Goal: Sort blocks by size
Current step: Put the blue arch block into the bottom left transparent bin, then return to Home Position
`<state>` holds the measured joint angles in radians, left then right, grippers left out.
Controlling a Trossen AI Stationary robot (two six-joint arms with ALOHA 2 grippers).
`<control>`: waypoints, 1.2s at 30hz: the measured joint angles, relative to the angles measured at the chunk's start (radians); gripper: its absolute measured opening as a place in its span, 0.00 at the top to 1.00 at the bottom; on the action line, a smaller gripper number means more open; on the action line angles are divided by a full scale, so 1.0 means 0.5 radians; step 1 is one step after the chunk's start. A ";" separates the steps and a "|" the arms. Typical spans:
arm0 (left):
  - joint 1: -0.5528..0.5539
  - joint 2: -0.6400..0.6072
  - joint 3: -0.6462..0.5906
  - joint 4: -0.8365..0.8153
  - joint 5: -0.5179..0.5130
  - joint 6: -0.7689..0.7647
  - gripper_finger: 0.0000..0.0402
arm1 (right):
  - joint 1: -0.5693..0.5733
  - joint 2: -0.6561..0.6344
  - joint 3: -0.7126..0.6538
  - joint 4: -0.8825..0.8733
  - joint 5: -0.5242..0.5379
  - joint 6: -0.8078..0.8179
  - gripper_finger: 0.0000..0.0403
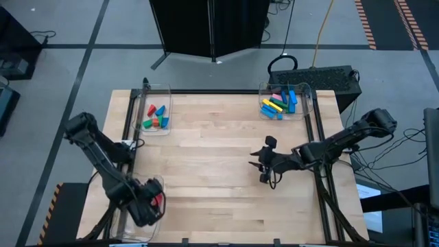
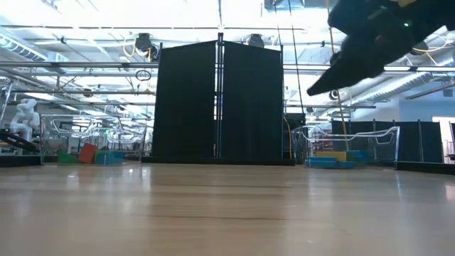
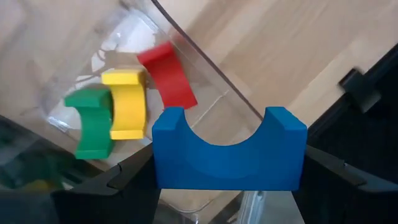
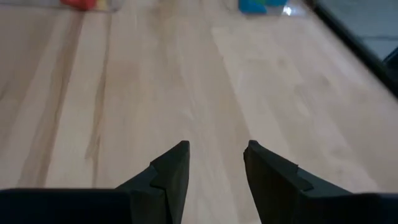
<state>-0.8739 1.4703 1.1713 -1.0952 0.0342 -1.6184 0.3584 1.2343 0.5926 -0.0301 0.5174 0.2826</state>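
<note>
Nearest the front edge of the light wooden table [image 1: 219, 199], the left pincer [image 3: 227, 177] is clamped on a blue arch-shaped block [image 3: 229, 152], hanging right over a clear plastic bin [image 3: 186, 56] that's got red [image 3: 166, 74], yellow [image 3: 126, 102] and green [image 3: 92, 121] arch blocks in it. Mid-table, the right pincer [image 4: 214, 168] hovers empty, fingers a little apart. Far corners: two more clear bins, left one [image 1: 154, 115] with stubby blocks, right one [image 1: 283, 103] with longer bars.
</note>
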 joint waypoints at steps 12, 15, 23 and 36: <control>-0.132 0.283 0.000 0.217 0.080 -0.012 0.28 | -0.223 0.000 0.001 0.238 -0.262 -0.322 0.63; -0.161 0.338 0.000 0.220 0.082 -0.052 0.28 | -0.263 0.000 0.001 0.256 -0.264 -0.345 0.63; -0.210 0.419 -0.001 0.113 0.093 -0.050 0.28 | -0.316 0.000 0.000 0.256 -0.264 -0.345 0.63; -0.203 0.419 -0.001 -0.080 0.097 -0.043 0.17 | -0.317 0.000 0.001 0.256 -0.368 -0.227 0.63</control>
<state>-0.9756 1.6798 1.1709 -1.1350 0.0825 -1.6398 0.2001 1.2343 0.5930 0.0978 0.3336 0.1688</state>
